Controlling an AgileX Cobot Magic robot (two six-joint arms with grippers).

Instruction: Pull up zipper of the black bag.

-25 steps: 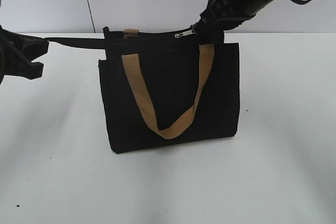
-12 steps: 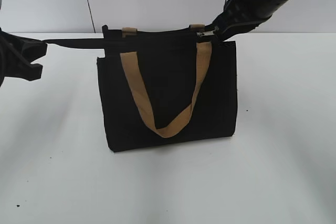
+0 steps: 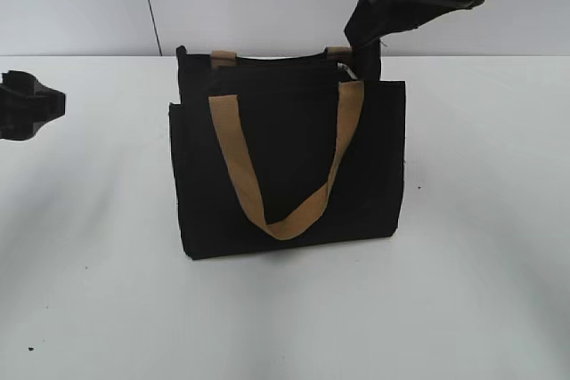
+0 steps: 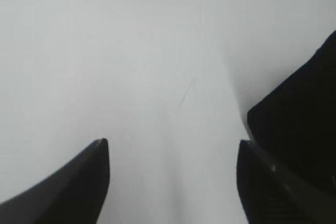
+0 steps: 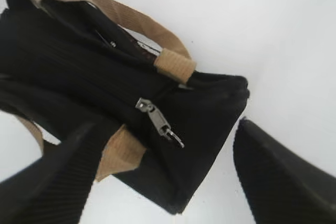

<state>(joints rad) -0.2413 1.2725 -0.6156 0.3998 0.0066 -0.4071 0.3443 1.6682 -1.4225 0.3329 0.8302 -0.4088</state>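
The black bag [image 3: 285, 166] stands upright in the middle of the white table, a tan strap [image 3: 283, 171] looping down its front. The zipper [image 5: 157, 120], a silvery slider with a dangling pull tab, lies free on the top near the bag's right end; it is barely visible in the exterior view [image 3: 347, 65]. My right gripper [image 5: 168, 166] is open just above that end of the bag [image 5: 105, 77], in the exterior view [image 3: 367, 35], holding nothing. My left gripper [image 4: 173, 150] is open and empty at the far left [image 3: 31, 111], apart from the bag, whose black edge [image 4: 304, 124] shows at the right.
White tabletop [image 3: 285, 309] all round the bag, with a pale wall behind it showing a thin dark vertical seam [image 3: 149, 6]. A few tiny dark specks lie on the table at the front left [image 3: 31, 349].
My left gripper let go of the black strip it held stretched from the bag's left end and now stands open. My right gripper released the zipper pull at the right end and rose slightly.
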